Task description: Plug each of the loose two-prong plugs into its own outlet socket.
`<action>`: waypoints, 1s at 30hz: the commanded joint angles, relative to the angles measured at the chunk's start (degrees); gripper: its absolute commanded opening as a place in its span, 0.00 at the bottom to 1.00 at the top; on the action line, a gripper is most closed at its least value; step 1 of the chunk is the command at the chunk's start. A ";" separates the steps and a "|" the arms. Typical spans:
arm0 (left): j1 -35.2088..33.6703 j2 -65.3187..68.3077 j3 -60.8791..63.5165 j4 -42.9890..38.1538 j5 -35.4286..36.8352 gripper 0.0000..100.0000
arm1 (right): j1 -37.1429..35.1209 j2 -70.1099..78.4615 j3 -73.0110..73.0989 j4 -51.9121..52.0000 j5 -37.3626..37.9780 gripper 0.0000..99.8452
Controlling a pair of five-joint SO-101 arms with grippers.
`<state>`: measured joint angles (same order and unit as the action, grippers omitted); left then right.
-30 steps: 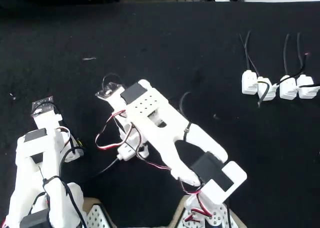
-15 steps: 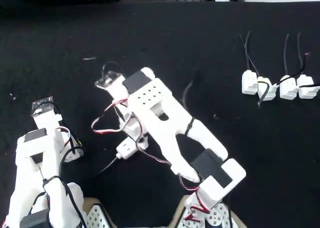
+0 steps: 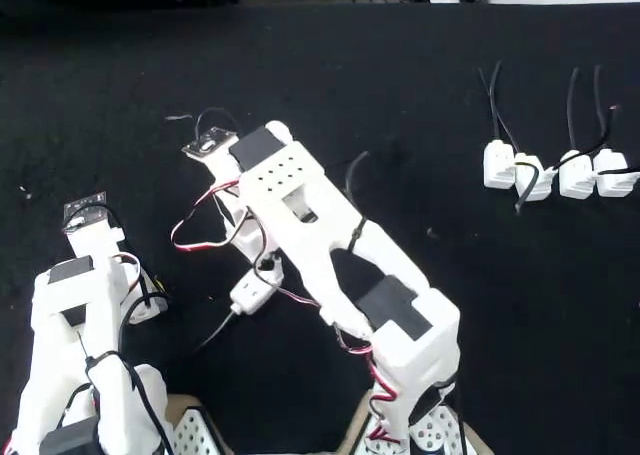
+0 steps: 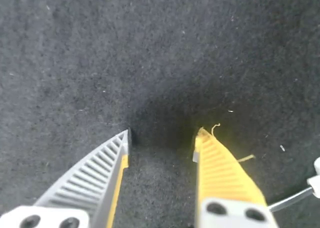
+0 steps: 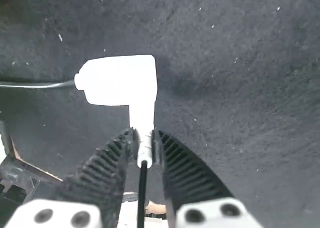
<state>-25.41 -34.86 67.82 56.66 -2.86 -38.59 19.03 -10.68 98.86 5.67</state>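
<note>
Since a second ago the right arm has swung toward the table's far left in the high view. The white outlet socket under it has slid slightly the same way.

Right gripper: fingers clamped on the neck of a white plug, with its black cord running back between them. The plug's front end meets the side of the outlet socket, whose thin cord leaves at a right angle. We see no gap at the joint. The prongs are hidden, so we cannot confirm how deep the plug sits.

Left gripper: fingers spread with nothing between them, tips close over bare black cloth.

Progress, as we judge it: the pair in hand looks mated or nearly so. What likely remains is a final press and letting go. Well apart at the far right, four white connector pieces lie in a row with black cords, close together in twos. They are too small for us to tell whether they are plugged.

Views compared: the right wrist view gives the plug-to-socket joint, which the arm covers in the high view. The high view gives the far row and how both arms are placed. The left wrist view adds a small white piece with a thin cord at its edge, which we cannot identify.
</note>
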 commanded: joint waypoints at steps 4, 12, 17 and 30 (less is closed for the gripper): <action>-0.31 -0.79 -2.42 0.53 0.09 0.22 | 0.88 -0.31 -3.74 0.35 -0.09 0.01; -0.31 -0.79 -2.42 0.53 0.09 0.22 | 0.88 -0.22 -4.88 0.35 1.05 0.01; -0.31 -0.79 -2.42 0.53 0.09 0.22 | 0.88 1.36 -4.79 0.35 1.05 0.01; -0.31 -0.79 -2.42 0.62 0.09 0.22 | -3.25 5.49 -5.32 0.26 1.14 0.01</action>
<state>-25.41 -34.86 67.82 56.92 -2.86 -38.68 24.66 -13.41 98.86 6.20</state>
